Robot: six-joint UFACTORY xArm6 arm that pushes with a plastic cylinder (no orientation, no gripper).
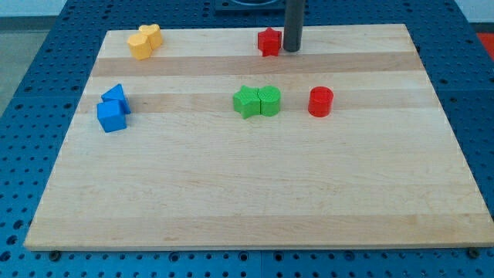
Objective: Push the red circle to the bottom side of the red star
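The red circle [320, 101] stands right of the board's middle. The red star [268, 42] sits near the view's top edge of the board, up and to the left of the circle. My tip [291, 50] is at the top, just right of the red star and close beside it, well above the red circle. The rod rises out of the view's top.
A green star [247, 101] and a green circle [269, 101] touch side by side left of the red circle. Two yellow blocks [144, 41] sit at the top left. A blue triangle [115, 95] and blue cube [112, 116] sit at the left. The wooden board [255, 193] lies on a blue perforated table.
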